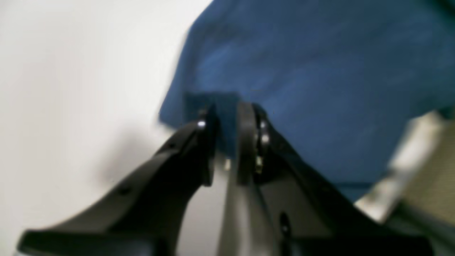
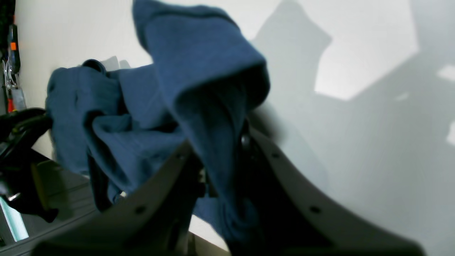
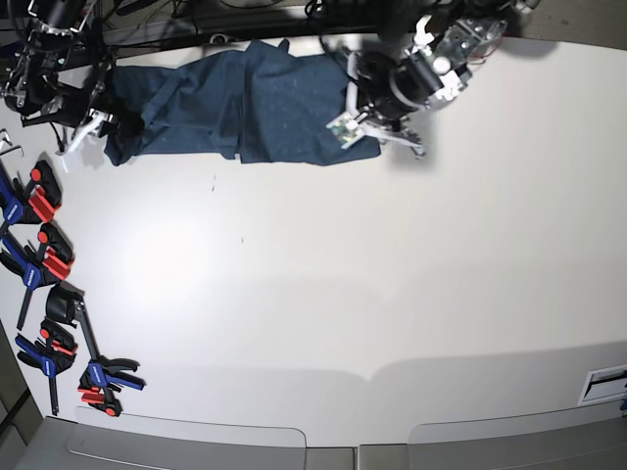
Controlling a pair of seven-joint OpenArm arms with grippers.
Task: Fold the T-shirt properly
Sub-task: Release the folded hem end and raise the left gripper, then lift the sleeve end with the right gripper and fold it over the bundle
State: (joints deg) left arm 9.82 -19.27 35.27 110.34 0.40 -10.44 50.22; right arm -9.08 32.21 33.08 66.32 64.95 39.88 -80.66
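Right now I have the soft, wrinkled dark teal-blue cotton T-shirt (image 3: 245, 113) stretched out along the far edge of the white table (image 3: 372, 294), its long axis running side to side between my two arms. My left gripper (image 1: 227, 135) sits at one end of the shirt, its jaws drawn narrow on a corner of blue fabric, the rest of the cloth lying beyond the fingertips. My right gripper (image 2: 220, 160) is at the opposite end, pinched onto a bunched fold of the shirt that drapes over and between its jaws. Since each arm holds one end, I judge the coming move depends on drawing both ends the same way, across the shirt's long axis towards the near side of the table. Red-blue-black clamps (image 3: 44, 259) lie well away from the shirt, along the table's side edge.
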